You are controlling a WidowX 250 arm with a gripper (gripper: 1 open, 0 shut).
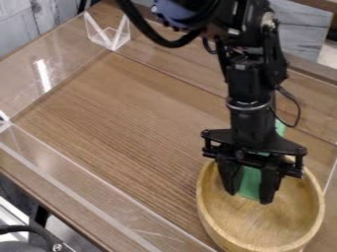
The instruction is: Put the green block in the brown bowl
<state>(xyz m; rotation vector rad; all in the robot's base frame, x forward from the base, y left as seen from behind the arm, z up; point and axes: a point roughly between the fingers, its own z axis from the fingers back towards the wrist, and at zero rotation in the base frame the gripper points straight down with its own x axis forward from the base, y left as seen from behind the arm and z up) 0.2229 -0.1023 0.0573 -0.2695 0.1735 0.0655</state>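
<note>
The arm is standing at the placing step: the claw point(253, 187) is hanging over the brown bowl point(219, 224), its tips reaching down inside the rim, and the release is not yet made. The claw is closed as far as the block allows, and it is gripping the green block point(247, 185), which is showing as a bright green strip between the two dark fingers point(232, 181). The block is sitting upright in the grip, directly between the fingers at the centre of the claw, with its lower end inside the bowl's hollow; whether that end is touching the wooden floor of the bowl or hanging just above it cannot be told from this angle, since the fingers are covering it. A second patch of green is showing beside the arm's column at about two o'clock from the claw, and it is probably the upper part of the same block. The bowl is resting at roughly five o'clock on the counter point(118, 108). In my judgement the next move is calling for the fingers to part so the block drops clear, followed by a straight lift that avoids nudging the rim.
</note>
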